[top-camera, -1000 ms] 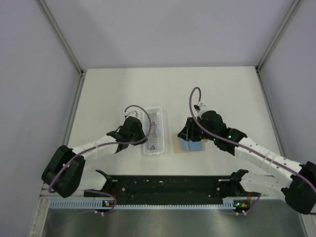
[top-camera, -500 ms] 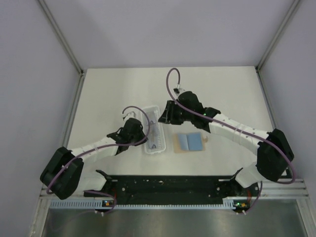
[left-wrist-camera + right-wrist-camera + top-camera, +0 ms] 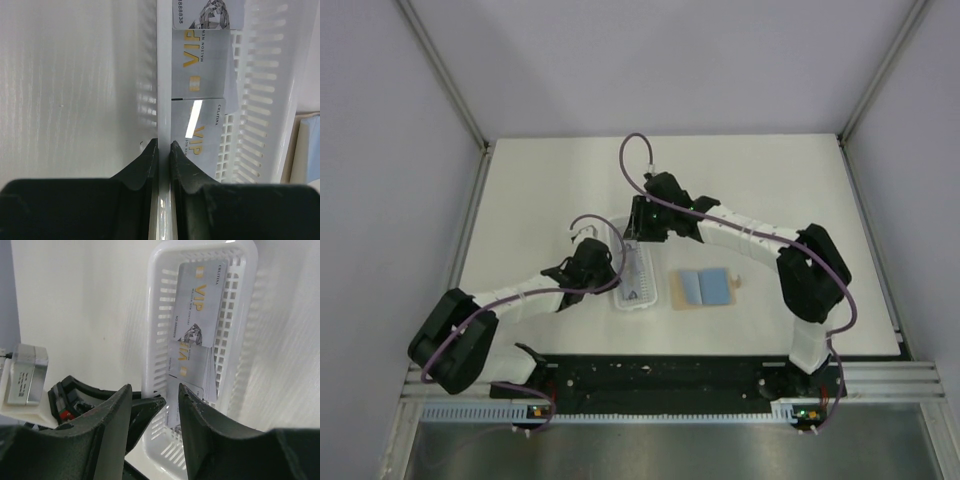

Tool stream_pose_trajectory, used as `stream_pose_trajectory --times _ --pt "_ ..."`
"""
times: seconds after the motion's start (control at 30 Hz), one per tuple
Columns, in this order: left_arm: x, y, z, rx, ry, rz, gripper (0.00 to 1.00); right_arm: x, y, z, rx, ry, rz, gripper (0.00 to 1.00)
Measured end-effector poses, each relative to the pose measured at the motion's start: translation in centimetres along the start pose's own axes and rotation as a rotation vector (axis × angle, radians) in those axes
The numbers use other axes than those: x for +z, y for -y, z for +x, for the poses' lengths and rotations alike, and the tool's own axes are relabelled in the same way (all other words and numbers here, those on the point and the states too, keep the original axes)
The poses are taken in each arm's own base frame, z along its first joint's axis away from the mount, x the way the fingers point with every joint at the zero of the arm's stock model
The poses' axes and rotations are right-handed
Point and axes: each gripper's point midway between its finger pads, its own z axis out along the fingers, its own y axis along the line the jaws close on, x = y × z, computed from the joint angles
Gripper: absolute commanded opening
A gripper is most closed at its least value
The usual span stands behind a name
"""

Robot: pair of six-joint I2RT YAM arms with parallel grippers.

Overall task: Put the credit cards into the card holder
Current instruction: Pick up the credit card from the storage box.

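The cards [image 3: 200, 75] are lying overlapped in the white tray [image 3: 164, 100]; the left gripper [image 3: 163, 147] is clamping the tray's wall beside them, the right gripper [image 3: 155, 390] hovering above, fingers apart; the wallet [image 3: 705, 289] is lying open on the counter [image 3: 550, 190]

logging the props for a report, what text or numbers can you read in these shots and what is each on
"VIP", in gold, on the cards lying in the tray
"888838", the end of a number cut off by the frame edge, on the top card in the left wrist view
Small print beside VIP and the small word at the cards' corners: roughly "MAISON NEW" and "CHLITINA"
Label on the grey box: blurred
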Motion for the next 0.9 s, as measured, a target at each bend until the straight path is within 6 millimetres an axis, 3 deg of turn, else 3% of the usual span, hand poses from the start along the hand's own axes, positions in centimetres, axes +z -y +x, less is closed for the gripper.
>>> stream_pose_trajectory --times 0.37,0.9 --pt "0.2 0.1 -0.1 0.002 0.009 0.002 0.0 3.0 0.8 -0.8 -0.018 -0.02 0.103 0.37" --pt "0.3 0.2 -0.3 0.015 0.019 -0.028 0.0 5.0 3.3 -0.4 -0.063 -0.037 0.286 0.3"
